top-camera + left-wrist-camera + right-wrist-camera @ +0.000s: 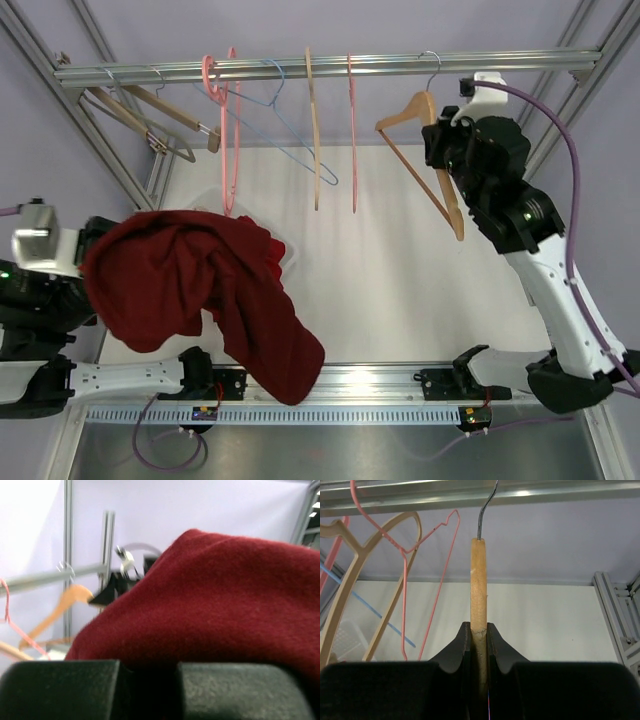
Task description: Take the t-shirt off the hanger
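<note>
The red t-shirt [200, 290] is held bunched at the left side of the table [400, 280], well apart from every hanger, with its lower end trailing toward the near edge. The left gripper [149, 685] is pressed together on the cloth, its fingertips buried in it. The bare wooden hanger [432, 165], hooked on the overhead bar [330, 68], is pinched just below its hook by the right gripper [479, 632]
</note>
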Tool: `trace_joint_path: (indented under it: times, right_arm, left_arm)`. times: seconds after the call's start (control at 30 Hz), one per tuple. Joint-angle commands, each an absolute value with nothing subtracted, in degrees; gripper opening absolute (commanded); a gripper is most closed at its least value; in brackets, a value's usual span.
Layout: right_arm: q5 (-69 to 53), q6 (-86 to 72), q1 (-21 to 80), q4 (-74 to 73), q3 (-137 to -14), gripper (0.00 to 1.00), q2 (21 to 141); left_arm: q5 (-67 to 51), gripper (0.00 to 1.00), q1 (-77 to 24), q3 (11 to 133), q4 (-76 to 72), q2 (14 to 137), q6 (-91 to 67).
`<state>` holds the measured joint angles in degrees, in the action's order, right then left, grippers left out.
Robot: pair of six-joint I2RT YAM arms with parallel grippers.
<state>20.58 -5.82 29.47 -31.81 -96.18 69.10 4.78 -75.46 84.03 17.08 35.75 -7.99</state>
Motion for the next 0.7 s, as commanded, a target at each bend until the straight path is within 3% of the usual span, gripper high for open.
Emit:
trace_joint_path:
  times: [0.0,0.4,0.67]
  right_arm:
    - [24.6,-1.7,30.0,-24.7,-102.4,0.0,72.3]
    - [29.8,0.7,30.0,-24.2,-111.1,0.0,86.4]
    - [29.5,-2.3,30.0,-21.2,-103.5,0.0,83.7]
  left_arm:
    - [7.4,0.0,-75.5,78.8,17.0,33.2,-10.3]
    - [9.8,0.0,-75.5,73.7,17.9,27.9,-10.2]
    - [10.7,0.0,-75.5,74.3,17.9,28.6,-9.3]
